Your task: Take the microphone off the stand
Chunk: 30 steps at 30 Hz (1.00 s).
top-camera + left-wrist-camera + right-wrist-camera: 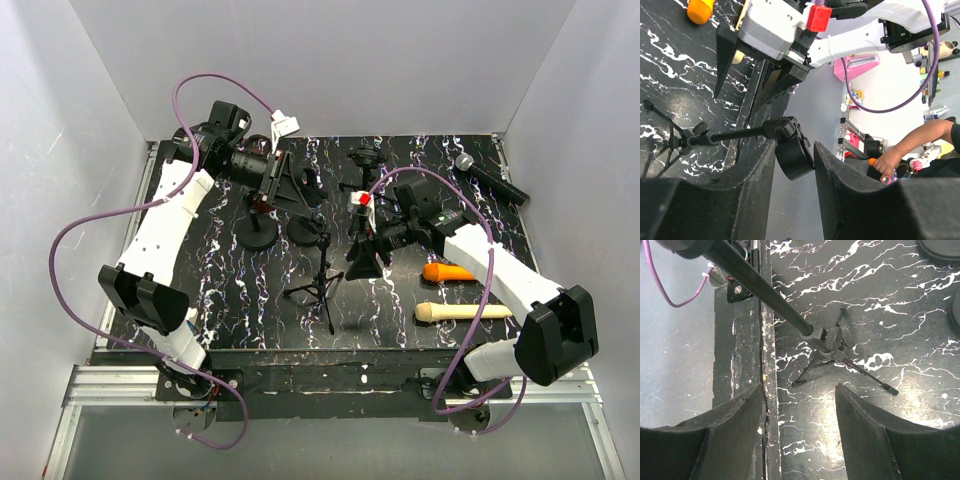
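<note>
A small black tripod stand (322, 282) stands mid-table, its pole (755, 285) leaning toward the left arm. My left gripper (795, 145) is closing on the black clip (792, 155) at the pole's top, with a finger on each side. No microphone shows in the clip. A black microphone with a silver head (490, 178) lies at the back right. An orange one (447, 271) and a cream one (462, 312) lie to the right of the stand. My right gripper (800, 387) hangs open just right of the tripod's legs (827, 337), holding nothing.
Two round black stand bases (258, 232) (305, 232) sit behind the tripod, below the left gripper. Another black stand (365, 155) is at the back centre. The table's near edge (767, 405) runs in front of the right gripper. Grey walls close in three sides.
</note>
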Motion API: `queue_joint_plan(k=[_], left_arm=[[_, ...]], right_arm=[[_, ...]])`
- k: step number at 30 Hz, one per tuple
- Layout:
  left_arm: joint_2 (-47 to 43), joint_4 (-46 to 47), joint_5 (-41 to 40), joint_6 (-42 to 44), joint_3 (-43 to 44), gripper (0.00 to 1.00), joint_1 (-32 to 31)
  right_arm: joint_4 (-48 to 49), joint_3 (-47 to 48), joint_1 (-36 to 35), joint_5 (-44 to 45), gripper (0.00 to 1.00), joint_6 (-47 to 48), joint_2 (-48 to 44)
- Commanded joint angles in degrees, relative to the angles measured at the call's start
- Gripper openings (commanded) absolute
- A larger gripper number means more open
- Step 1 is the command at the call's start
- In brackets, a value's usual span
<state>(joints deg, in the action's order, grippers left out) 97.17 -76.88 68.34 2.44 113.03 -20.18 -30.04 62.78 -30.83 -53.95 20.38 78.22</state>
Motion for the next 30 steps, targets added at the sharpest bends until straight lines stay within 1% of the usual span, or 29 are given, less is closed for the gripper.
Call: queue_joint_plan(k=[1, 4, 6, 7, 10, 13, 16, 17, 18, 19, 21, 22, 24, 25, 26, 27, 28, 29, 30], left_arm=[[0.39, -7.57, 1.80, 4.06, 4.21, 0.31, -0.91], [1.36, -10.56, 1.19, 9.06, 7.80, 0.20, -1.00], [2.50, -14.50, 0.23, 14.84, 11.58, 0.14, -1.17], [3.20, -17.40, -0.39, 18.53, 14.03, 0.12, -1.35], [2.07, -17.43, -1.63, 21.10, 15.64, 0.11, -1.70], [1.45, -17.42, -1.89, 21.99, 15.55, 0.10, -2.23], [0.66, -17.51, -1.98, 23.92, 13.80, 0.02, -2.23], [0.14, -17.43, -2.59, 24.37, 12.49, 0.03, -2.23], [-0.31, -17.42, -3.99, 24.28, 11.26, 0.10, -2.31], [-0.92, -17.42, -5.13, 23.93, 10.20, 0.21, -2.32], [-2.32, -16.99, -6.02, 24.80, 8.18, 0.51, -2.32], [-3.81, -15.16, -5.67, 24.63, 6.08, 0.67, -2.40], [-9.07, -5.44, -4.97, 20.09, -1.46, 0.75, -2.32], [-13.19, 1.66, -5.23, 16.76, -6.20, 0.78, -2.40], [-14.97, 6.09, -5.58, 14.98, -9.12, 0.80, -2.40], [-15.16, 7.78, -5.41, 14.62, -10.80, 0.80, -2.49], [-14.64, 8.23, -5.15, 14.79, -11.16, 0.87, -2.58], [-14.37, 10.15, -5.14, 13.31, -11.60, 0.98, -2.67], [-14.55, 13.74, -5.23, 10.60, -12.91, 0.98, -2.67]], right_arm=[[0.16, 2.25, -0.02, -0.71, 0.66, 2.64, -0.61], [-1.42, 3.66, 0.24, -1.50, 0.66, 5.71, -0.43], [-3.52, 5.32, 0.94, -3.69, 0.66, 8.69, 0.27], [-5.10, 6.29, 1.29, -4.75, 0.66, 9.93, 0.88], [-13.00, 10.15, 1.56, -6.86, 0.66, 18.43, 3.78], [-17.94, 12.88, 1.47, -6.96, 0.66, 26.61, 5.89], [-21.01, 14.90, 1.47, -6.43, 0.66, 31.54, 8.17], [-22.07, 15.52, 1.47, -6.08, 0.66, 32.78, 9.05], [-23.03, 16.40, 1.47, -5.55, 0.66, 34.18, 10.02], [-24.78, 17.45, 1.56, -4.85, 0.66, 35.85, 10.98], [-27.42, 19.38, 1.56, -4.23, 0.65, 37.71, 12.39], [-28.57, 19.65, 1.74, -4.32, 0.64, 38.50, 12.75], [-29.46, 19.05, 1.91, -4.67, 0.64, 39.64, 12.58], [-29.37, 18.35, 1.91, -4.67, 0.64, 39.73, 12.31], [-29.11, 17.64, 1.91, -4.76, 0.64, 39.65, 11.79], [-28.67, 17.11, 2.09, -4.84, 0.65, 39.04, 11.44], [-28.23, 16.67, 2.44, -4.93, 0.65, 37.90, 10.91], [-27.27, 16.41, 2.61, -5.19, 0.66, 36.50, 10.38], [-26.65, 16.14, 2.96, -5.20, 0.66, 35.18, 9.68]])
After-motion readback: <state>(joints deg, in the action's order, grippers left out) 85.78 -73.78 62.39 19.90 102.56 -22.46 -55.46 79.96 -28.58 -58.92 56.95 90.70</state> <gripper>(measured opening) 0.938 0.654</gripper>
